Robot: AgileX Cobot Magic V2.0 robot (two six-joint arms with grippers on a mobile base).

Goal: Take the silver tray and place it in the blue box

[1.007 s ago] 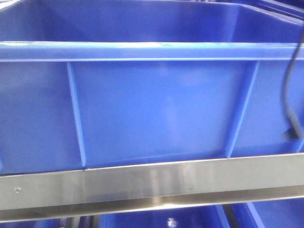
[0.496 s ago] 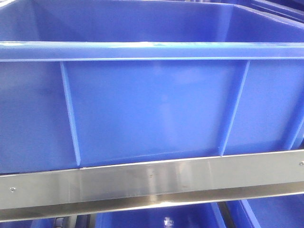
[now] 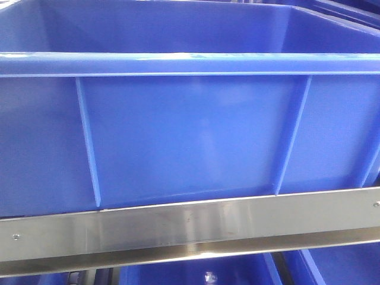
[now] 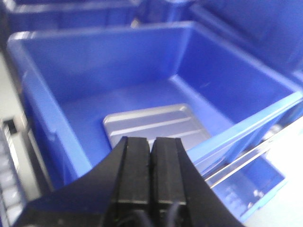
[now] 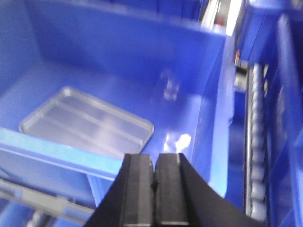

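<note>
The silver tray (image 4: 154, 125) lies flat on the floor of the blue box (image 4: 42, 127). It also shows in the right wrist view (image 5: 87, 125), inside the blue box (image 5: 203, 94). The front view shows only the blue box's ribbed near wall (image 3: 190, 130); the tray is hidden there. My left gripper (image 4: 151, 142) is shut and empty, held above the box's near rim. My right gripper (image 5: 154, 158) is shut and empty, above the near rim to the right of the tray.
A steel shelf rail (image 3: 190, 228) runs under the box. More blue crates sit behind (image 4: 71, 14), below (image 3: 196, 273) and to the right (image 5: 284, 94). A roller track (image 5: 255, 137) runs along the right side.
The front view shifted slightly, so the box's ribs sit further left. A black cable that hung at the right edge two seconds ago has left the view.
</note>
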